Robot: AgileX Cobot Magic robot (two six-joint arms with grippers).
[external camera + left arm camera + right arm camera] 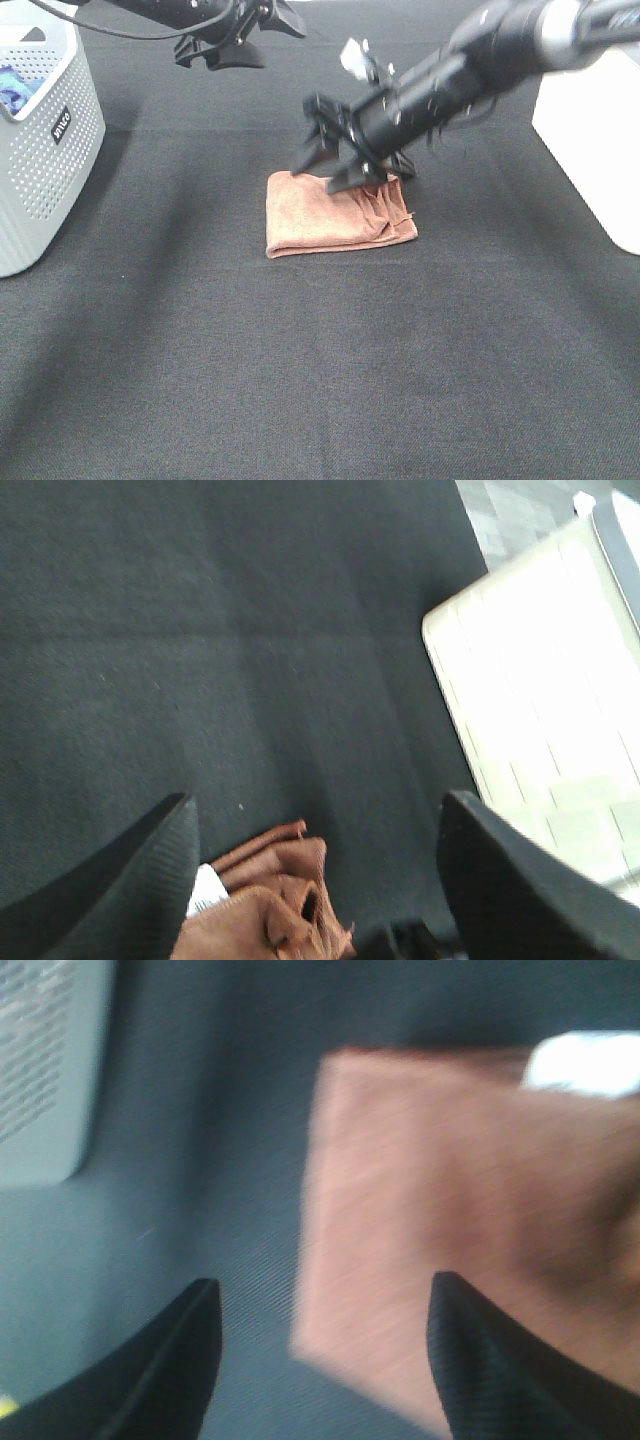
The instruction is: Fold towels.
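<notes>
Towel (335, 215) folded small, toward worktop's (300, 380) far edge.
Soft, limp, light; pinch a corner. Both jaws partly open, empty.

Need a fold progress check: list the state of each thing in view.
towel: folded into a small rectangle, lying flat, right end bunched.
left gripper: open, empty, raised away from the towel.
right gripper: open, empty, over the towel's far edge.
basket: upright, something blue inside.
</notes>
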